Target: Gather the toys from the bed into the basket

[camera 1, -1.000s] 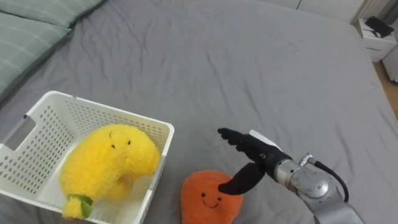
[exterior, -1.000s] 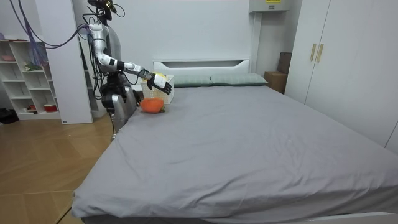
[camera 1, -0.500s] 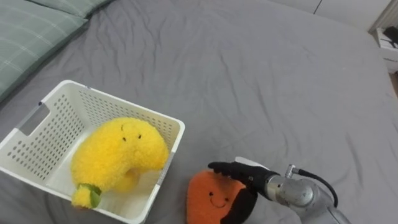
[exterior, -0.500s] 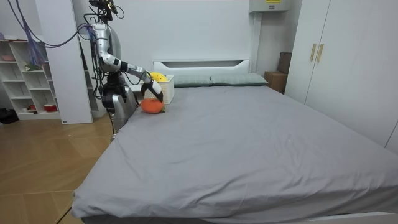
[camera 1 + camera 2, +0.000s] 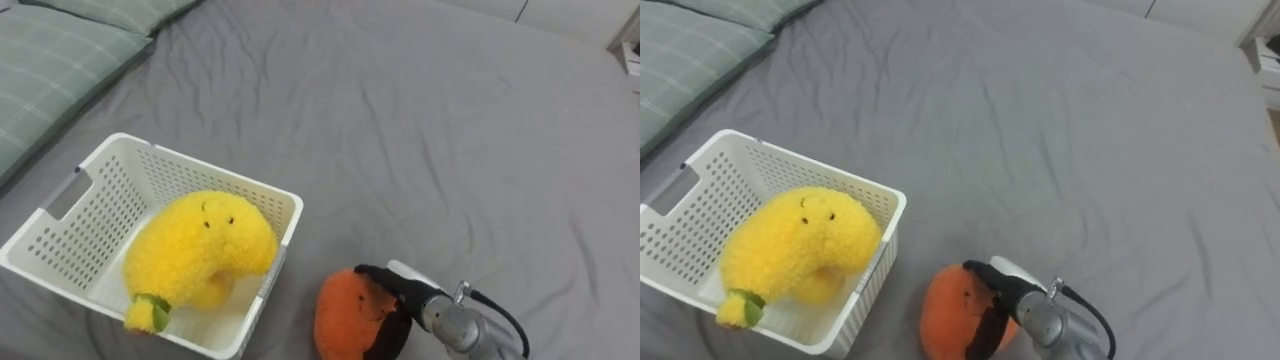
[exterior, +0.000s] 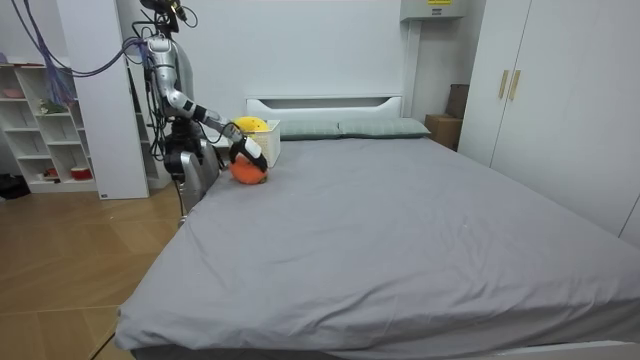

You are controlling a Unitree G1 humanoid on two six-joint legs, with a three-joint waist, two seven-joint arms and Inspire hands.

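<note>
Our right hand (image 5: 398, 300) is open over the orange plush toy (image 5: 343, 308) on the grey bed (image 5: 450, 140), fingers and thumb either side of it; just beside it, the white basket (image 5: 215, 174) holds a yellow plush toy (image 5: 205, 250).

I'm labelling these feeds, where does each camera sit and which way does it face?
Left eye view: robot's head, looking down at bed; right hand open around orange toy beside basket.
Right eye view: same, slightly shifted; same hand.
Room view: beyond bed's foot, facing headboard; whole robot.
All share orange toy and basket.
</note>
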